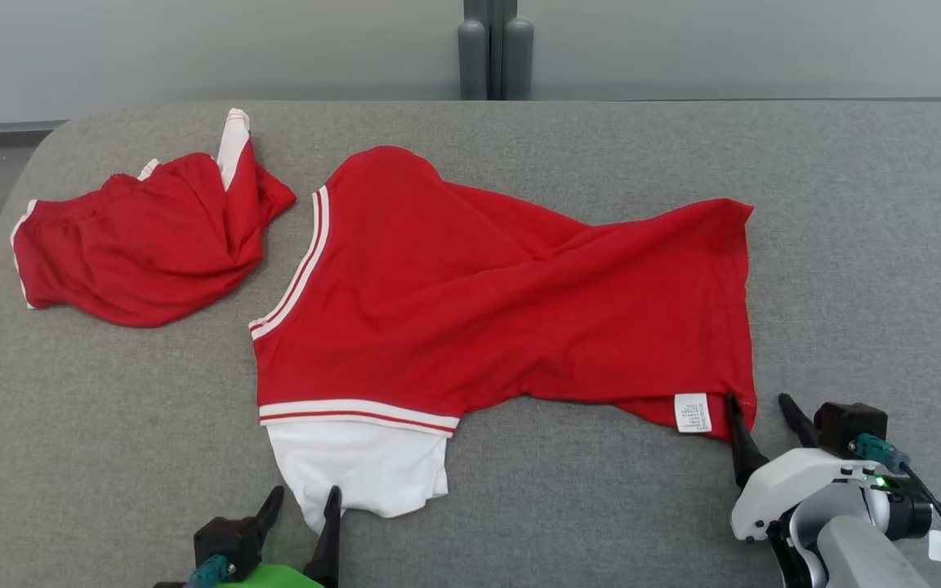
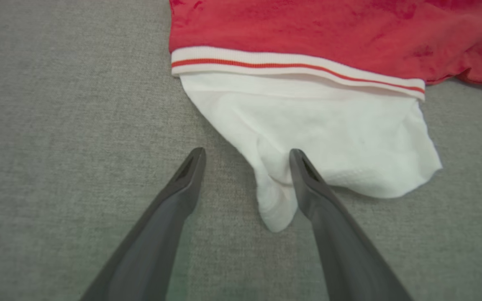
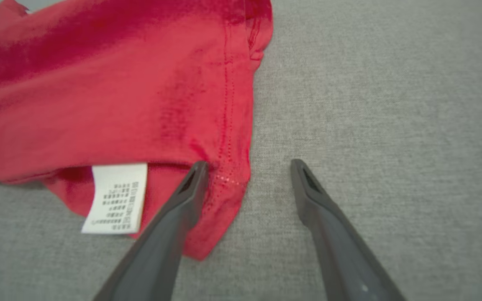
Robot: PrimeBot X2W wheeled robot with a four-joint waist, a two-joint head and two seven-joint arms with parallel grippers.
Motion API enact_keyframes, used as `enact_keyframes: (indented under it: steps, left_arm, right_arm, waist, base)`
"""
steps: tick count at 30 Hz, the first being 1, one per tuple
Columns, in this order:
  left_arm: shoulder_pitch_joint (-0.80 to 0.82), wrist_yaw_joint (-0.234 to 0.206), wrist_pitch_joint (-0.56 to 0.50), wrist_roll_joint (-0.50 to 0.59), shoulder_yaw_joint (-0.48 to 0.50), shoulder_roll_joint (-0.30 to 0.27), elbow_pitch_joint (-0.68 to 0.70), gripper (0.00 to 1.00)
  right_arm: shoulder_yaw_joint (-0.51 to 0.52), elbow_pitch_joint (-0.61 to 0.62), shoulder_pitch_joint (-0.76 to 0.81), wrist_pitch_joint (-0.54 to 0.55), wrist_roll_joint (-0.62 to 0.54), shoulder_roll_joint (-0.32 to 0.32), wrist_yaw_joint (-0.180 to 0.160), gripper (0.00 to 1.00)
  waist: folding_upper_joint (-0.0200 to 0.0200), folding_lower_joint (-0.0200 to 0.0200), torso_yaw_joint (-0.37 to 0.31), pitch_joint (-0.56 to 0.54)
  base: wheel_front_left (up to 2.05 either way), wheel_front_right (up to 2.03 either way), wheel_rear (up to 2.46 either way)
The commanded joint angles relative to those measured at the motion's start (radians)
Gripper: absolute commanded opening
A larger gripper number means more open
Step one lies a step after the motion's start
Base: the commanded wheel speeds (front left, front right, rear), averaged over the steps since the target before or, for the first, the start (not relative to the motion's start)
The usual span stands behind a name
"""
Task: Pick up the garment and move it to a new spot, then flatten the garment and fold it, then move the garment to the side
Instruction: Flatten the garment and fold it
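The garment point(image 1: 503, 302) is a red top with white-and-red striped trim, spread out with creases in the middle of the grey padded table point(image 1: 601, 506). Its white sleeve point(image 1: 364, 469) points toward me. My left gripper point(image 1: 305, 492) is open low over the table, and the sleeve's tip point(image 2: 274, 209) lies between its fingers, against the right one. My right gripper point(image 1: 758, 398) is open at the hem corner beside the white care label point(image 1: 692, 412). In the right wrist view its left finger point(image 3: 174, 221) lies over the red corner point(image 3: 220, 200), and its right finger rests over bare table.
A second red garment point(image 1: 144, 245) with white trim lies crumpled at the far left of the table. Two grey posts point(image 1: 495, 49) stand behind the table's back edge. The table's rounded left corner point(image 1: 37, 155) is close to that crumpled piece.
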State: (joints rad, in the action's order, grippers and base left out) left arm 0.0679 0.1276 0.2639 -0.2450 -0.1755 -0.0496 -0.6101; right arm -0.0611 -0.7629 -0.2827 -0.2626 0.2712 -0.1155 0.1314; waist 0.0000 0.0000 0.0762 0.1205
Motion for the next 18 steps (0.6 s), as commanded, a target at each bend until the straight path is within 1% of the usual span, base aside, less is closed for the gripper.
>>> enact_keyframes:
  steps: [1, 5, 6, 7, 8, 12, 13, 18]
  left_arm:
    - [0.020, 0.005, 0.001, -0.015, -0.008, -0.002, -0.008, 1.00]
    - [0.043, 0.005, 0.000, -0.053, -0.046, -0.002, -0.036, 1.00]
    - [0.049, 0.005, 0.000, -0.067, -0.059, -0.002, -0.045, 0.36]
    - [0.054, 0.005, -0.001, -0.079, -0.073, -0.002, -0.053, 0.00]
    - [0.060, 0.005, -0.001, -0.089, -0.087, -0.002, -0.060, 0.00]
    - [0.071, 0.005, 0.000, -0.122, -0.099, -0.003, -0.024, 0.00]
    - [0.069, 0.005, 0.000, -0.124, -0.096, -0.004, -0.008, 0.00]
    - [0.061, 0.005, 0.000, -0.145, -0.067, -0.011, 0.098, 0.00]
  right_arm:
    - [-0.003, -0.011, -0.013, -0.003, 0.010, 0.003, -0.001, 1.00]
    - [-0.032, -0.048, -0.002, 0.000, 0.029, 0.015, -0.001, 1.00]
    - [-0.043, -0.057, -0.003, 0.001, 0.039, 0.019, -0.001, 0.42]
    - [-0.050, -0.061, -0.006, 0.001, 0.047, 0.022, -0.001, 0.18]
    - [-0.059, -0.060, -0.008, 0.001, 0.057, 0.026, -0.001, 0.00]
    - [-0.059, -0.007, -0.001, -0.001, 0.106, 0.025, -0.001, 0.00]
    - [-0.050, 0.016, 0.005, -0.001, 0.130, 0.026, -0.001, 0.00]
    - [-0.047, 0.144, 0.036, -0.002, 0.154, -0.004, -0.001, 0.00]
  waist:
    - [0.0000, 0.0000, 0.008, 0.008]
    - [0.0000, 0.0000, 0.011, 0.016]
    - [0.0000, 0.0000, 0.011, 0.017]
    - [0.0000, 0.0000, 0.010, 0.018]
    - [0.0000, 0.0000, 0.008, 0.018]
    - [0.0000, 0.0000, 0.001, 0.012]
    - [0.0000, 0.0000, -0.002, 0.008]
    - [0.0000, 0.0000, -0.010, -0.009]
  base:
    - [0.00, 0.00, 0.00]
    - [0.00, 0.00, 0.00]
    - [0.00, 0.00, 0.00]
    - [0.00, 0.00, 0.00]
    - [0.00, 0.00, 0.00]
    - [0.00, 0.00, 0.00]
    - [0.00, 0.00, 0.00]
    - [0.00, 0.00, 0.00]
